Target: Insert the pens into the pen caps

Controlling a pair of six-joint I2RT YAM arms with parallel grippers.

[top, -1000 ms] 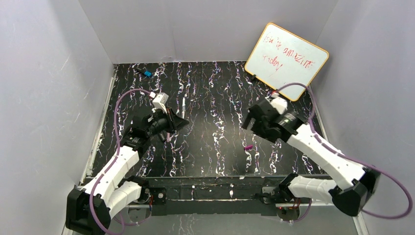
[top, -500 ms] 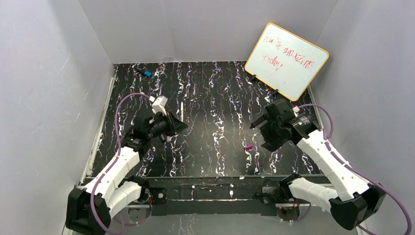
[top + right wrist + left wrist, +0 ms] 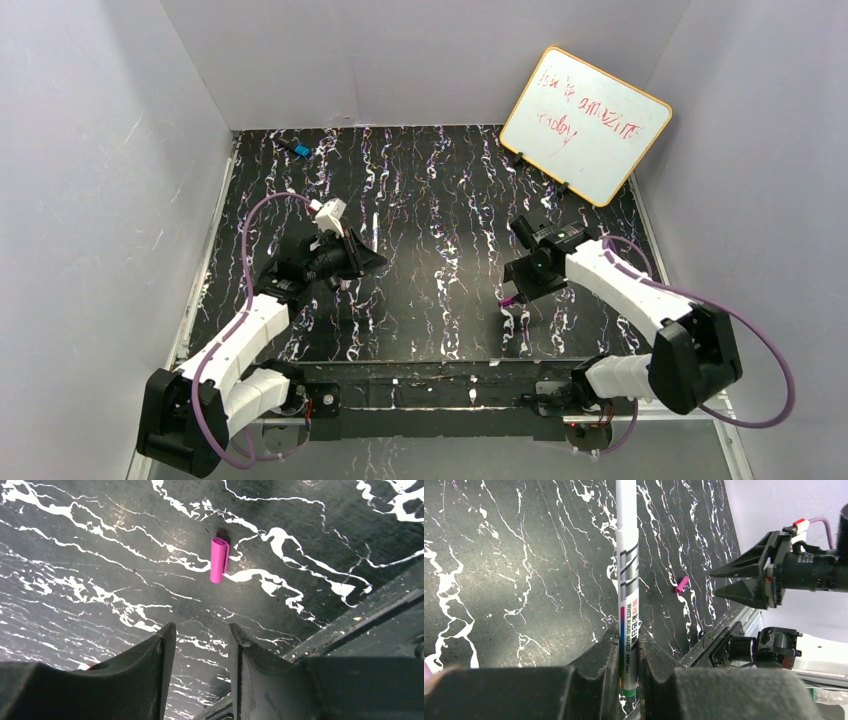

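The left claw (image 3: 629,647) pinches the thin white marker (image 3: 628,575) near its tail, and the barrel juts forward over the table (image 3: 499,580). Well apart to its right, the magenta cap (image 3: 218,560) lies flat on the table near the front edge. The right claw (image 3: 200,630), fingers spread, hangs over it and is much the nearer. The cap sits just ahead of the gap, a shade toward the right finger, its long axis crosswise to the closing direction. Its open end is probably the farther one, but the view is too poor to be sure.
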